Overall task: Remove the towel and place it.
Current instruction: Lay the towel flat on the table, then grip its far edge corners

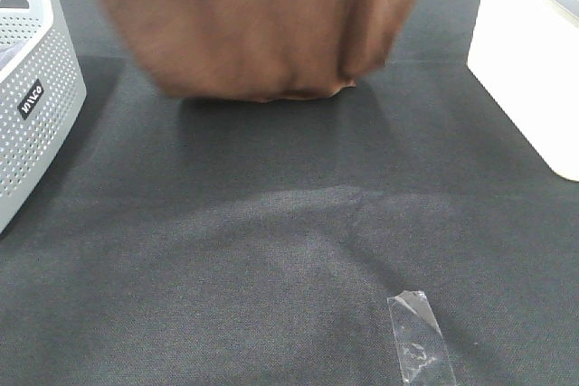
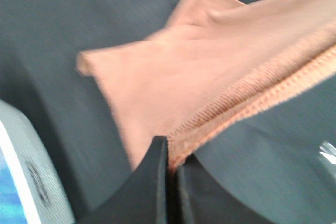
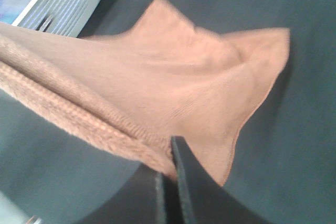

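Towel (image 1: 258,20) upright, long axis left-to-right

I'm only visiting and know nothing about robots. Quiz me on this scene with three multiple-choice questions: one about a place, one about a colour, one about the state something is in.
1. In the high view, where is the white basket?
A) at the left edge
B) at the right edge
C) dead centre

2. What colour is the towel?
A) blue
B) brown
C) white

3. What are the left fingers and right fingers doing?
A) both spread open
B) both shut on the towel's stitched edge
C) only one pair holds it

Answers:
1 A, the basket is cut off by the left edge.
2 B, it looks brown in every view.
3 B, each wrist view shows the hem pinched.
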Robot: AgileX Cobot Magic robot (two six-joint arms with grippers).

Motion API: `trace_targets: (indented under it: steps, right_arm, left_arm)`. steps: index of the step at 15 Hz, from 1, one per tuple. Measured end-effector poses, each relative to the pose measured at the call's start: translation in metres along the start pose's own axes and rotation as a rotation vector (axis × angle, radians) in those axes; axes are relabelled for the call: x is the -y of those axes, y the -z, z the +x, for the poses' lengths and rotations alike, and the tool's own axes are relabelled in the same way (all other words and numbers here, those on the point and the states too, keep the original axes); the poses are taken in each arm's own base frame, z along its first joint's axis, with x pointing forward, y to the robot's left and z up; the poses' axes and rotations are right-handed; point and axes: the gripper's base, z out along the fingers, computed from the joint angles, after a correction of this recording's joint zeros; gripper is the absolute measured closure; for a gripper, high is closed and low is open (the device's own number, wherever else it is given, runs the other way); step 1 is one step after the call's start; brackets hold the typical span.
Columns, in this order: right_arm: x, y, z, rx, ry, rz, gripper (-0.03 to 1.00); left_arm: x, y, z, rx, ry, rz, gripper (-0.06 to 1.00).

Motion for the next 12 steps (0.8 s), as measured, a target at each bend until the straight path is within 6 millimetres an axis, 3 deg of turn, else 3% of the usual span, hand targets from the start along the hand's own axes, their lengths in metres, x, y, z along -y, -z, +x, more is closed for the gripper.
trace_targets:
  steps: [3,5,8,12]
  right_arm:
    - [-0.022,0.04,0.05,0.019,-0.012,-0.078,0.97]
    - [-0.03,0.056,0.079,0.027,-0.043,-0.106,0.97]
    - [-0.038,0.068,0.118,0.024,-0.096,-0.139,0.97]
    - [-0.043,0.065,0.167,-0.021,-0.182,-0.188,0.97]
  left_arm:
    - [0.022,0.05,0.051,0.029,0.057,0.061,0.94]
    - [0.033,0.066,0.08,0.042,0.091,0.106,0.94]
    - [0.044,0.072,0.12,0.019,0.141,0.172,0.94]
    - [0.054,0.068,0.166,-0.03,0.185,0.233,0.94]
